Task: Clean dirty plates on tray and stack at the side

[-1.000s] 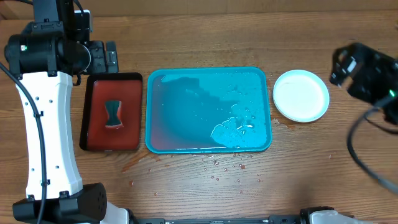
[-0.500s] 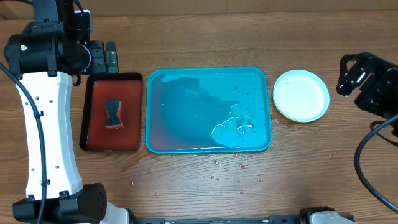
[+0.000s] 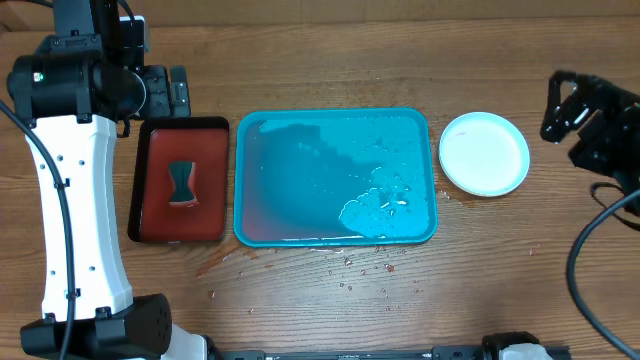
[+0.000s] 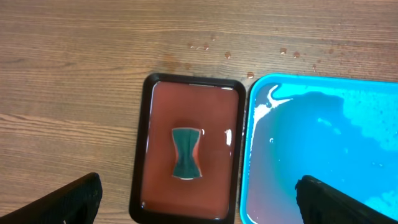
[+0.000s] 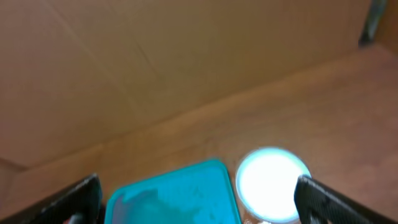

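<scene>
White plate lies seemingly clear of right jaws.

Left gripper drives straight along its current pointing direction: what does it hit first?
Probably the sponge in the red tray: it sits roughly centred between the open fingers of the left gripper. Depth unclear.

Overhead stares straight down at the whole table. Left wrist looks down, closer, on the red tray and the left end of the turquoise tray. Right wrist, tilted and blurry, gets its right end plus the white plate.
</scene>
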Robot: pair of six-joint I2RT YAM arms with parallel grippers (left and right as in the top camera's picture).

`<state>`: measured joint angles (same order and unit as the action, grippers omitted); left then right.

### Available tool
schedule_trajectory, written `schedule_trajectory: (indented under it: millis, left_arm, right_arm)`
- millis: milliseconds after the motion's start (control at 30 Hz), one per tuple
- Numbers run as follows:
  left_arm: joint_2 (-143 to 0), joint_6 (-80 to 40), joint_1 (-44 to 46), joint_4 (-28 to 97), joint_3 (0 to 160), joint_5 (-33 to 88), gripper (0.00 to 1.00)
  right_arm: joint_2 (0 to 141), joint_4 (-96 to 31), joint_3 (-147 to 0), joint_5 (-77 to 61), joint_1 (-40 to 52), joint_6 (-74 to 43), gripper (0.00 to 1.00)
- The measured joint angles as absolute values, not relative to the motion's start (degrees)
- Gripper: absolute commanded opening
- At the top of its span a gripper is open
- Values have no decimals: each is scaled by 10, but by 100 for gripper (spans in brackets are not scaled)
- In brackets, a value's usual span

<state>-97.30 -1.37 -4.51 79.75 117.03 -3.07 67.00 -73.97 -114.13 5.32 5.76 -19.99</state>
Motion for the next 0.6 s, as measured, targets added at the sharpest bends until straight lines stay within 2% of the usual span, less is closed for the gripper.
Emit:
schedule_trajectory:
  millis: [467,600]
  left_arm:
    - [-973,-14,-45,797,1170,-31,100]
    - [-973,-14,-45,797,1170,-31,100]
  right_arm:
    - [312,-164,-437,23,58,-180,100]
    - [204,-49,-272,19,58,-179,100]
